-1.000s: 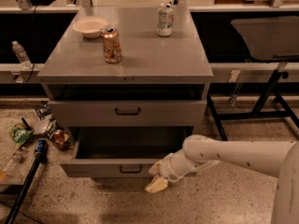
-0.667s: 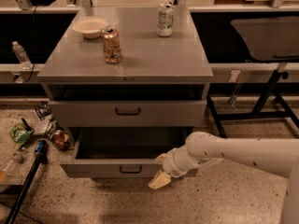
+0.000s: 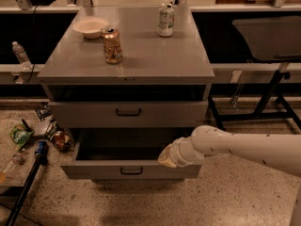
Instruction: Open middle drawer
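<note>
Gripper (image 3: 165, 157) position changed: a second ago it hung below the front of the middle drawer (image 3: 94, 169); it now sits at that front's upper edge, right of the handle (image 3: 131, 171). Drawer remains pulled out, as before. Contact with the edge not discernible; gripper mostly closed.

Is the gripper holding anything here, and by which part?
Cannot be told: the gripper sits at the open middle drawer's front edge, away from its handle.

Two cans (image 3: 112, 44) (image 3: 165, 20), one bowl (image 3: 91, 27), one pincer (image 3: 165, 157)
</note>
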You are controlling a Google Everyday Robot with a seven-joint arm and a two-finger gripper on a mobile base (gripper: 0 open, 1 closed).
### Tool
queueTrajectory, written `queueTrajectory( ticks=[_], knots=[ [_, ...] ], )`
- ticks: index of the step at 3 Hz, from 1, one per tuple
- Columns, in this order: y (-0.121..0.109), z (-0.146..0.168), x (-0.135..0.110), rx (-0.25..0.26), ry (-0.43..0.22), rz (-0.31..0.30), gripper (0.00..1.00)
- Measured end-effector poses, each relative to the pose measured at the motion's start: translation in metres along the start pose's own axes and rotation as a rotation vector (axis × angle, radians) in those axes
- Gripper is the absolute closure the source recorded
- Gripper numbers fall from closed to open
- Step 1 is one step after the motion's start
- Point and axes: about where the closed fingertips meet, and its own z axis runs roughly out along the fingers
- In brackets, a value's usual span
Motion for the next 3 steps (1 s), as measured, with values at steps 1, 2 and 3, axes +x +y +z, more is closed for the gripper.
queueTrajectory(
  ticks=[1, 2, 3],
  knots=[
    [-0.03, 0.023, 0.001, 0.078, -0.015, -0.084, 1.0],
    [-0.044, 0.044, 0.011, 0.105, -0.027, -0.191, 1.0],
    [-0.052, 0.054, 0.015, 0.102, -0.021, -0.256, 1.0]
  ],
)
